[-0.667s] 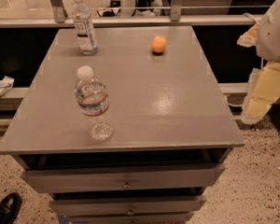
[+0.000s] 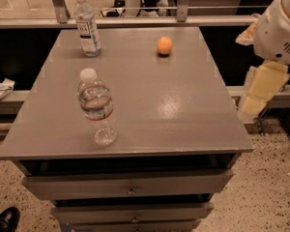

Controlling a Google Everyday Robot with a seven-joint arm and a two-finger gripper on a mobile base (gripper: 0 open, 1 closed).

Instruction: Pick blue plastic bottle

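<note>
The blue plastic bottle [image 2: 87, 24] stands upright at the far left corner of the grey table [image 2: 174, 105]. It is slim and clear, with a white cap and a white-and-blue label. My gripper [image 2: 253, 105], with cream-coloured fingers under a white arm joint [image 2: 280, 30], hangs beyond the table's right edge, far from the bottle. It holds nothing that I can see.
A wider clear bottle with a red-banded label [image 2: 96, 108] stands near the front left edge. An orange [image 2: 165, 46] lies at the far middle. Drawers [image 2: 130, 185] sit below the tabletop. A rail and glass run behind the table. A black shoe [image 2: 5, 220] shows at the bottom left.
</note>
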